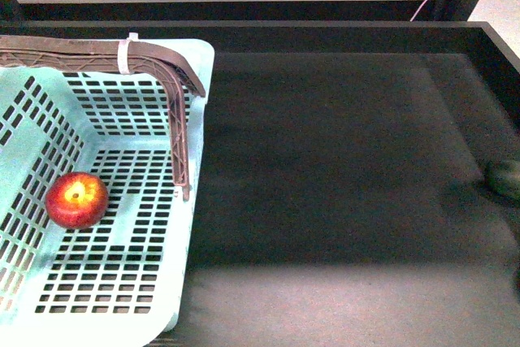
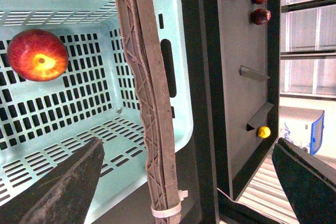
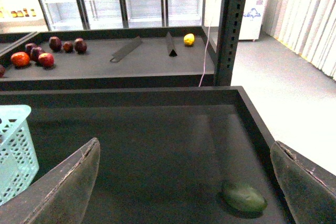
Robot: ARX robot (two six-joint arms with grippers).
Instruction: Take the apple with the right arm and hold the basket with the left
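Apple (image 1: 76, 200) sits inside our basket (image 1: 175, 282) at the near left. Both fingers gape wide, holding nothing, our left gripper (image 2: 186, 182) above the handle (image 2: 147, 103). We judge the picking done; next, close on that handle.

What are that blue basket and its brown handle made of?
The basket looks like moulded plastic, pale mint-blue with a slight sheen; its even rows of slots suggest this. The handle seems to be duller brown plastic with a moulded lattice pattern. The white zip tie on it is probably nylon.
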